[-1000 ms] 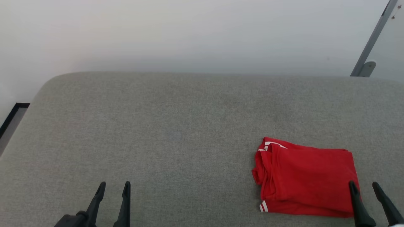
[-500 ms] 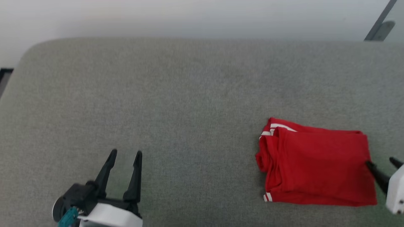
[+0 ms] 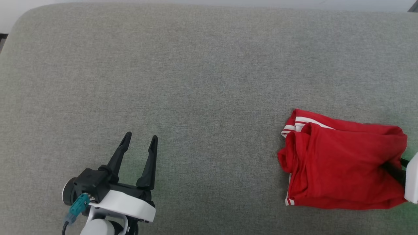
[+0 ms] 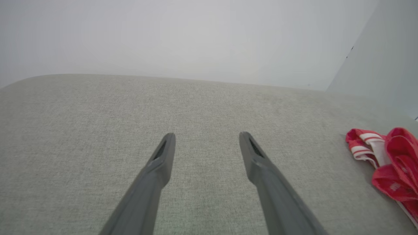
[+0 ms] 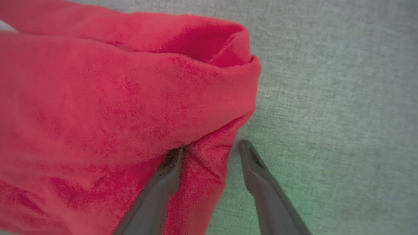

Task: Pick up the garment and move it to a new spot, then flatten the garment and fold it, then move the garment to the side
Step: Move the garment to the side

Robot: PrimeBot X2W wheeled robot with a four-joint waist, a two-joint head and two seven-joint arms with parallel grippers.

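Observation:
The garment (image 3: 339, 166) lies folded and a little rumpled on the grey cushion, at the right of the head view, red with white-striped trim at its upper left. My right gripper (image 3: 396, 168) is at its right edge. In the right wrist view the right gripper (image 5: 211, 147) has its jaws apart astride a bunched fold of the garment (image 5: 114, 98), the left finger pressed into the red cloth, the right finger on the cushion. My left gripper (image 3: 141, 135) stands open over bare cushion at the lower left, far from the garment (image 4: 392, 156); the left wrist view shows the left gripper (image 4: 207, 135) with nothing between its fingers.
The wide grey fabric cushion (image 3: 209, 65) spreads across the view, with a rounded far-left corner. A pale wall (image 4: 196, 32) rises behind it. Bare cushion lies between the two grippers.
The head camera has tilted down, so the whole picture shifted. My right gripper has pushed into the garment's right edge and bunched it. The left arm shows more.

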